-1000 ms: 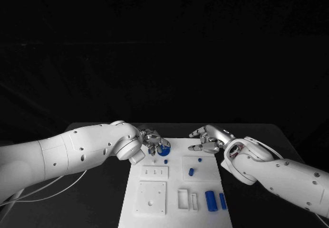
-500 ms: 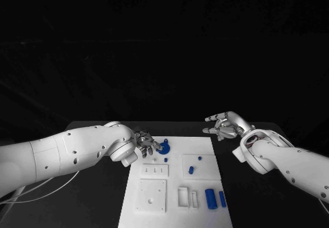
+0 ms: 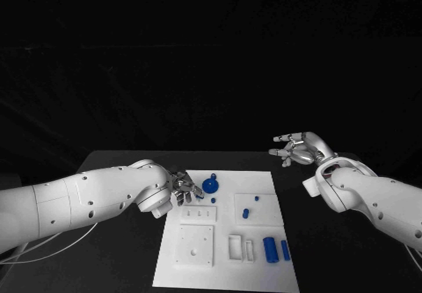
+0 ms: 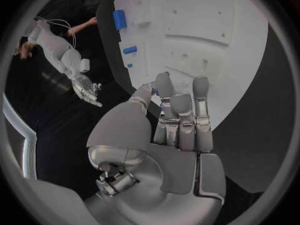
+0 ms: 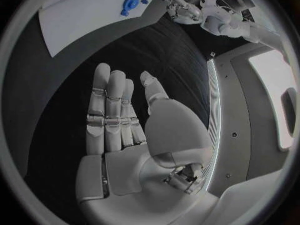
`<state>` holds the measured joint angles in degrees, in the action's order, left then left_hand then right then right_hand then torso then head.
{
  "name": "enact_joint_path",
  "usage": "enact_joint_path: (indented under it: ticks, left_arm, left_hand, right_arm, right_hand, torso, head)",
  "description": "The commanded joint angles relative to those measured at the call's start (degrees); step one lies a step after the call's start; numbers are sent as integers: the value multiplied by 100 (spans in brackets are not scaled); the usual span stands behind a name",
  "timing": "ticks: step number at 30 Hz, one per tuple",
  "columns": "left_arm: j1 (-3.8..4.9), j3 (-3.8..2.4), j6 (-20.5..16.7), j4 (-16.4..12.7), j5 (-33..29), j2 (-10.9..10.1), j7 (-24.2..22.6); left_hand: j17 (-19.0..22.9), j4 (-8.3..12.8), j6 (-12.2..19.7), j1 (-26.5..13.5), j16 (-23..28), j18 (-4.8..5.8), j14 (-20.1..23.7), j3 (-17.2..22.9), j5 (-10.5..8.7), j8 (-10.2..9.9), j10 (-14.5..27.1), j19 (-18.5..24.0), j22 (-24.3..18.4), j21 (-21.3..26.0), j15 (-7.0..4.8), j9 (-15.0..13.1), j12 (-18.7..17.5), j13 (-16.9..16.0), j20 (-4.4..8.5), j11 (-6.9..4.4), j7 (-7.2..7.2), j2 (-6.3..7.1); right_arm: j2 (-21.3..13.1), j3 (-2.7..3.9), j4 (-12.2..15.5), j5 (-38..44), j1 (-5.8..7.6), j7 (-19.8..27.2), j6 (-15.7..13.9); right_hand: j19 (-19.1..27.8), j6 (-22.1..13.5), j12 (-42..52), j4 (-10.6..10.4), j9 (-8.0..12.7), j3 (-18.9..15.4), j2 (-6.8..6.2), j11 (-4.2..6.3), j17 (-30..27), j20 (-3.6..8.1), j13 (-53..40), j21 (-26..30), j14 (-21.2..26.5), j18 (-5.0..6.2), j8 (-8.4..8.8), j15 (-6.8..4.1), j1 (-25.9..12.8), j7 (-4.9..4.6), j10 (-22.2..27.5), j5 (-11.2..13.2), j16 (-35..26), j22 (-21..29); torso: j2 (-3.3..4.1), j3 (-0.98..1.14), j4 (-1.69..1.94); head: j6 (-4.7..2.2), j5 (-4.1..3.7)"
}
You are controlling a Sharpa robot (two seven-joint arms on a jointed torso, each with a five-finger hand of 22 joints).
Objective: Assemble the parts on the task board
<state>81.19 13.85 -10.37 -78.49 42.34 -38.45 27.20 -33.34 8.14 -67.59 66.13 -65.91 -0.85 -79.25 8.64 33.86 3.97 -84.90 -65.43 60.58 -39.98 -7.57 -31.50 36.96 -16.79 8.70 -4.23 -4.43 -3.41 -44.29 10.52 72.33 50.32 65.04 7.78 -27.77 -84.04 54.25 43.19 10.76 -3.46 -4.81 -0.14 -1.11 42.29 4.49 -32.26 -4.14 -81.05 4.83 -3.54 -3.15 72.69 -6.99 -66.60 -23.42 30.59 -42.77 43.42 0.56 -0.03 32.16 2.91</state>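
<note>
Left hand: at the left edge of the task board, just left of the round blue part; fingers curled in the left wrist view, a small blue peg at their tips, so holding it. Probably carrying it to its place, though that is only a judgement.

Task board: white plate flat on the black table, long side running away from the robot, between the two arms; serves as the landmark below.

Round blue part: at the board's far end, left of centre, apparently seated in its place; whether fully home cannot be told.

Small blue pegs: one on the square block in the board's right middle, a smaller one just beyond it on the same block; seated or merely lying, not clear.

Blue cylinders: two side by side at the board's near right corner, lengthwise, beside an open white slot frame; seemingly waiting to be fitted.

Right hand: raised off the far right corner of the board, well apart from every part; palm flat and fingers extended in the right wrist view, released, holding nothing. Likely lifted clear to leave the board unobstructed.
</note>
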Motion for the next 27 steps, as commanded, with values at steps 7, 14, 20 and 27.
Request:
enact_joint_path:
  ticks: [7,14,20,27]
  left_arm:
    - [-137,-1,-187,-95,618,-13,73]
    - [-215,-1,-95,-123,782,-4,42]
    - [-268,-1,-15,-143,914,-2,59]
    - [-323,0,50,-174,971,-12,84]
  left_hand:
    - [-9,-17,-1498,-22,-120,27,-48,-23,-45,54,-187,-160,425,301,-22,-2289,97,-77,-32,-137,820,-112]
    - [-119,-66,-1550,-62,-238,12,-95,-7,-75,79,-186,-228,623,438,-1,-2362,177,-157,-63,-141,837,-187]
    - [-107,-65,-1558,-93,-275,11,-97,26,-86,70,-196,-368,1016,778,-4,-2388,182,-205,-70,-145,837,-210]
    - [-123,-53,-1558,-123,-309,20,-96,57,-85,78,-189,-490,1367,1089,-3,-2427,195,-215,-71,-145,840,-225]
  right_arm:
    - [14,6,-44,-256,14,214,-39]
    - [15,7,-55,-271,16,221,-24]
    - [19,7,-58,-275,16,224,-1]
    - [22,7,-67,-278,16,224,18]
  right_hand:
    - [-56,-26,34,7,2,-27,44,51,19,-36,55,-21,-23,-43,13,6,7,-2,136,-42,-53,80]
    - [-50,-30,31,15,2,-22,40,50,23,-36,76,-26,-18,-43,13,7,11,-3,147,-122,-64,105]
    - [-47,-34,29,27,3,-9,41,51,27,-35,97,-32,-18,-44,14,7,10,-5,152,-190,-72,125]
    - [-44,-28,30,39,2,2,43,52,30,-35,111,-38,-19,-44,13,6,6,-5,155,-230,-78,139]
  torso:
    - [2,-3,-9]
    - [-1,-3,-8]
    - [3,3,-5]
    - [-2,-5,-5]
  head:
    - [113,-4]
    - [173,-20]
    - [218,-26]
    - [252,-31]
